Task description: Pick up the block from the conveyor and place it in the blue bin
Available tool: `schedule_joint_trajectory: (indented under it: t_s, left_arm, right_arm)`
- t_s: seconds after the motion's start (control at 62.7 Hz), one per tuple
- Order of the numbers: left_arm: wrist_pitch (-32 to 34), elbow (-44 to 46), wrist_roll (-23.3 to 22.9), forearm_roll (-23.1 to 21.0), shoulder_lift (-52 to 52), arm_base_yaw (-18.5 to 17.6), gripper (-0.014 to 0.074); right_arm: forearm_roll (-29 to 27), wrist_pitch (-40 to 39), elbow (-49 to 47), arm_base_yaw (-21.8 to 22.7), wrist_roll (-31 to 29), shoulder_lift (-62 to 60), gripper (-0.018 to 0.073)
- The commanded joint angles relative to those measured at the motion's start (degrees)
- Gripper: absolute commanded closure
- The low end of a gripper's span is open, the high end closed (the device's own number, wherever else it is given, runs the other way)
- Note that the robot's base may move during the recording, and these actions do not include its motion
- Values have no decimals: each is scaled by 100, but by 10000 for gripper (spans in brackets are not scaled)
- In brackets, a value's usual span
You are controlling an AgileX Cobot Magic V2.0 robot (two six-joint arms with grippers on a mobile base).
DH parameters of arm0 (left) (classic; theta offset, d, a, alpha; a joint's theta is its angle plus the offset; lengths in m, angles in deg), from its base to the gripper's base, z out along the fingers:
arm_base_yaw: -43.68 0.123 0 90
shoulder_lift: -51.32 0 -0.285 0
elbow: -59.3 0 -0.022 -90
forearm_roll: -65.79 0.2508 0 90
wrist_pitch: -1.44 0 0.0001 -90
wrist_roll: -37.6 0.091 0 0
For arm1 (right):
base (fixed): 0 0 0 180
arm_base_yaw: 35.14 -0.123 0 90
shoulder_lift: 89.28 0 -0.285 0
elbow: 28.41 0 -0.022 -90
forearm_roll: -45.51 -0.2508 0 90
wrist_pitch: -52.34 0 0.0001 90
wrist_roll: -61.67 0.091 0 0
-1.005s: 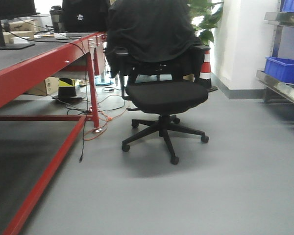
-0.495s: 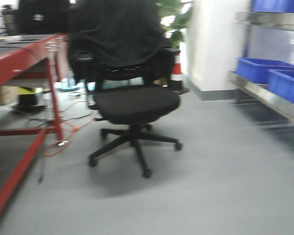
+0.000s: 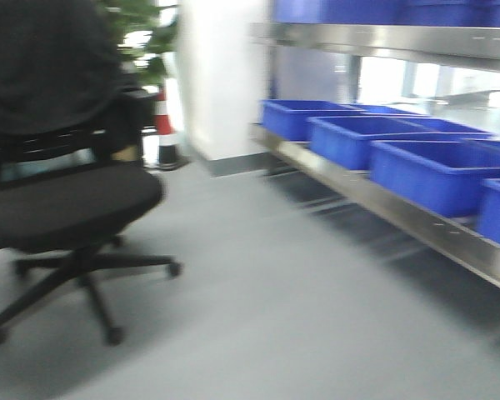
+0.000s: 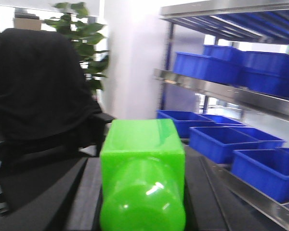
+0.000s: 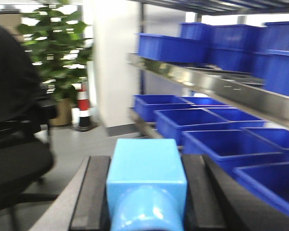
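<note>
the left gripper (image 4: pixel 142 162) is clamping a green block (image 4: pixel 143 144) between its dark fingers (image 4: pixel 82 197), and the right gripper (image 5: pixel 145 163) is pinching a light blue block (image 5: pixel 147 175) the same way, so both are carrying cargo rather than sitting empty. the contact faces are hiding behind the blocks, so how firmly either one is seated is not showing. the plastic is looking smooth and glossy, and the front view is smearing badly, which suggests the base is moving. a jolt or a hard stop is the likeliest thing to work a block loose onto the floor (image 3: pixel 275 317).

a little further out, the office chair (image 3: pixel 67 204) is standing on the left and the steel shelf rail (image 3: pixel 383 204) is running along the right. a wide swing is risking a bump against either one.

beyond the rail, the blue bins (image 3: pixel 425 171) are sitting packed side by side, so a release made too early or off-centre is likely to land on a rim or between two bins. an upper shelf (image 4: pixel 221 89) is hanging over them, and an arm reaching in high is risking a knock there.

the conveyor is not appearing in any view.
</note>
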Motion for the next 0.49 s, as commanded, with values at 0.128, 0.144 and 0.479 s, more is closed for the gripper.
schedule_joint_trajectory:
  t_s: [0.128, 0.144, 0.479]
  left_arm:
    - [105, 3, -13, -7, 19, -41, 708]
    - [105, 3, -13, -7, 19, -41, 708]
    - [105, 3, -13, -7, 19, -41, 708]
  right_arm:
    - [-11, -100, -59, 2, -40, -9, 713]
    - [-11, -100, -59, 2, -40, -9, 713]
    - [-11, -100, -59, 2, -40, -9, 713]
